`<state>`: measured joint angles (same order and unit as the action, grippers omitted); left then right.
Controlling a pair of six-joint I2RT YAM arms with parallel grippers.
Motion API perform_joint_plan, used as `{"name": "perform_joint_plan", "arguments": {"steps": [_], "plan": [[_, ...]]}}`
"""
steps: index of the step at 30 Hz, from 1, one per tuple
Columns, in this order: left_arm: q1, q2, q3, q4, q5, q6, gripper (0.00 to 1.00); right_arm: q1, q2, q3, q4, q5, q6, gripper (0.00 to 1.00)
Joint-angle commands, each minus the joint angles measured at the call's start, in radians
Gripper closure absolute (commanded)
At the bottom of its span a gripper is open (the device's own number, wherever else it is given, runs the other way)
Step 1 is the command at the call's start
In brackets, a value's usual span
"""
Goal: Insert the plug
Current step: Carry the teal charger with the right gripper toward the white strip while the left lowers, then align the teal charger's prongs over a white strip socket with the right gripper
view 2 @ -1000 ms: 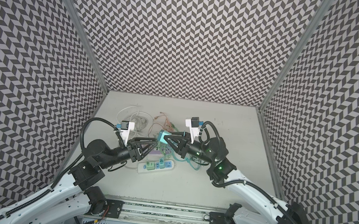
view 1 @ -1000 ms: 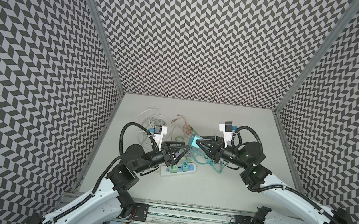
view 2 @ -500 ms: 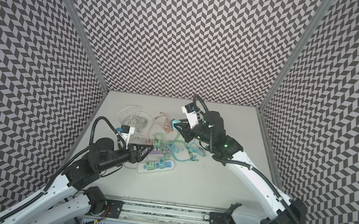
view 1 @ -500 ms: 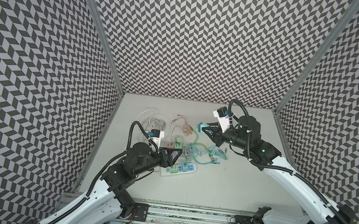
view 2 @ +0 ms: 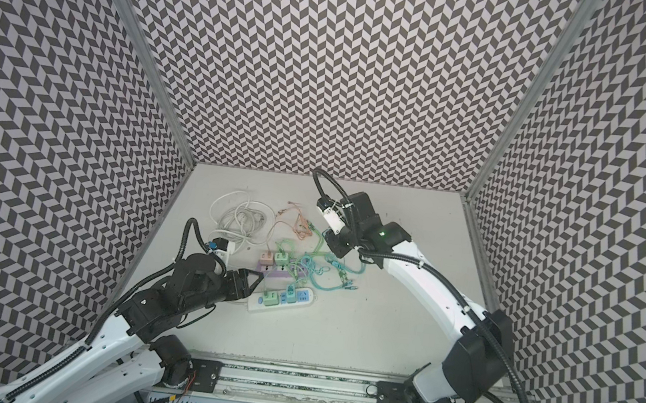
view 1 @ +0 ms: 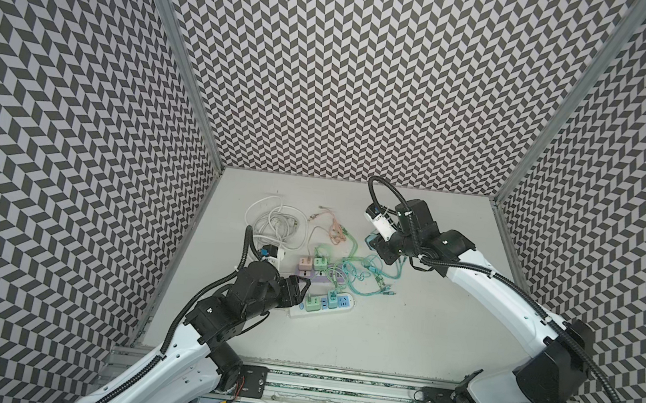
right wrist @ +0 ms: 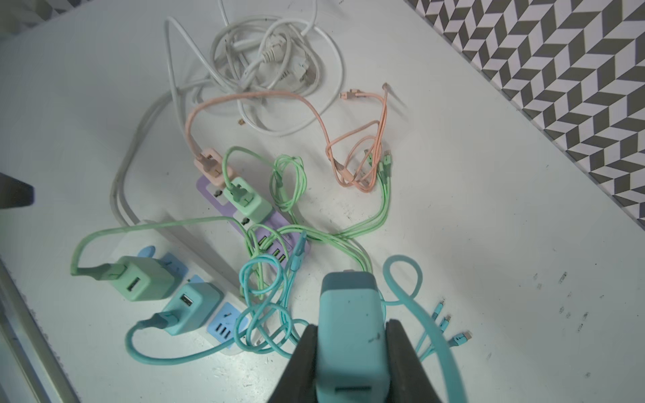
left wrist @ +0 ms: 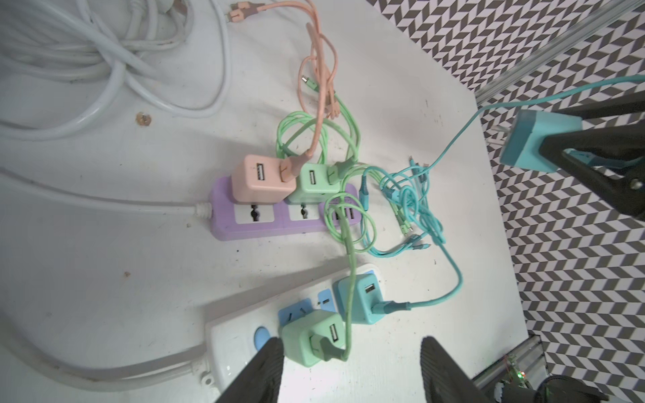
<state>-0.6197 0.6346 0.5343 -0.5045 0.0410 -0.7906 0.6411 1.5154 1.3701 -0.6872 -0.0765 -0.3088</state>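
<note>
My right gripper (right wrist: 351, 335) is shut on a teal plug (right wrist: 350, 328), a boxy charger with a teal cable. In both top views it hangs above the table, behind and to the right of the strips (view 1: 371, 243) (view 2: 329, 236). The left wrist view shows the plug (left wrist: 534, 143) in the air with its prongs free. My left gripper (left wrist: 349, 352) is open, low over the switch end of the white power strip (left wrist: 230, 335). One of its fingers (left wrist: 265, 363) is near, but clear of, a green charger (left wrist: 314, 338) plugged into that strip. A purple power strip (left wrist: 223, 223) lies just behind.
A teal charger (left wrist: 359, 296) sits in the white strip beside the green one. A pink charger (left wrist: 258, 181) and a green charger (left wrist: 317, 181) sit in the purple strip. Green, teal and pink cables (view 1: 362, 276) tangle to the right. A white cable coil (view 1: 277, 222) lies at the back left.
My right gripper has carried the teal plug up and back, away from the strips, and now points down. The left gripper has drawn back a little toward the white strip's end and narrowed slightly.
</note>
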Motion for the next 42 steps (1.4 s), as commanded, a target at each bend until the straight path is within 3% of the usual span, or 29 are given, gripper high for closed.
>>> {"name": "perform_joint_plan", "arguments": {"steps": [1, 5, 20, 34, 42], "plan": [[0.006, -0.001, -0.041, -0.007, -0.007, -0.033, 0.38, 0.002, 0.005, 0.011, -0.055, 0.026, -0.094, 0.91], [0.006, 0.024, -0.089, 0.035, 0.005, -0.058, 0.39, 0.006, 0.009, -0.003, -0.134, 0.001, -0.171, 0.92], [0.006, 0.049, -0.159, 0.052, -0.051, -0.127, 0.45, 0.147, -0.048, -0.159, -0.091, -0.078, -0.290, 0.91], [0.006, 0.082, -0.262, 0.119, -0.047, -0.163, 0.53, 0.239, 0.044, -0.151, -0.062, -0.067, -0.343, 0.91], [0.006, 0.066, -0.285, 0.157, -0.079, -0.147, 0.62, 0.277, 0.152, -0.050, -0.114, -0.036, -0.391, 0.91]]}}
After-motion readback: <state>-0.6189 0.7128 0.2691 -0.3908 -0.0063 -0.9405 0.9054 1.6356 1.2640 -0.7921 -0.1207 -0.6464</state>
